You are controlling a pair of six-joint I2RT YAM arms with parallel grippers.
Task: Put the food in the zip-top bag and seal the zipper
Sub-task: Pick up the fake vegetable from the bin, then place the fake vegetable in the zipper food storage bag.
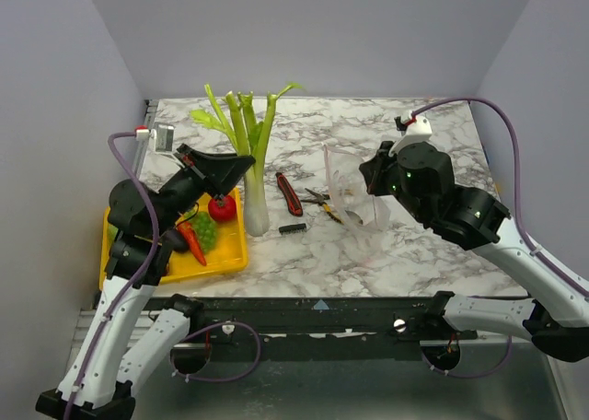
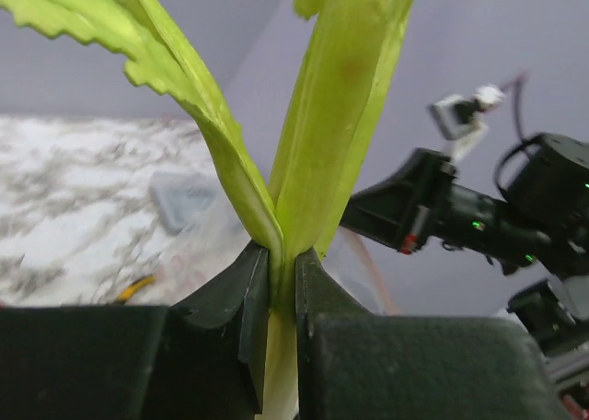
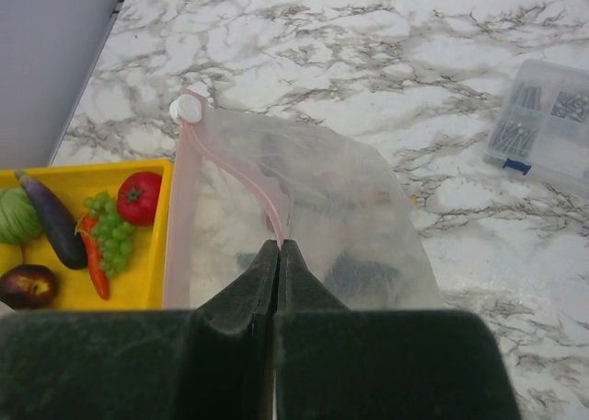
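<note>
Celery (image 1: 250, 153) upright just off the right edge of the yellow tray (image 1: 230, 257), leaves high, pale base low beside the tray's rim; contact with the marble table (image 1: 433, 254) not discernible. Stalk pinched between the fingers of the left gripper (image 2: 282, 273), clamped tight on either side, plain only in the left wrist view. On the tray itself: tomato (image 1: 222, 207), grapes (image 1: 204, 229) and carrot (image 1: 192, 242). Added by the right wrist view alone, at the tray's left end: eggplant (image 3: 53, 222), dark round fruit (image 3: 26, 286) and green round piece (image 3: 18, 213). Well right of the tray, zip-top bag (image 3: 304, 217) held up off the marble, dark shapes behind its film too blurred to name. Zipper (image 3: 184, 208) pink along the mouth, white slider (image 3: 187, 108) at its far end, one strand running down into the right gripper (image 3: 279, 250), whose fingers press together on the bag's rim. Between tray and bag, seen best from above: red utility knife (image 1: 290, 192), yellow-handled pliers (image 1: 322, 204), small black piece (image 1: 293, 227). Farther right than the bag, only in the right wrist view: clear parts box (image 3: 548, 125), small metal screws inside.
</note>
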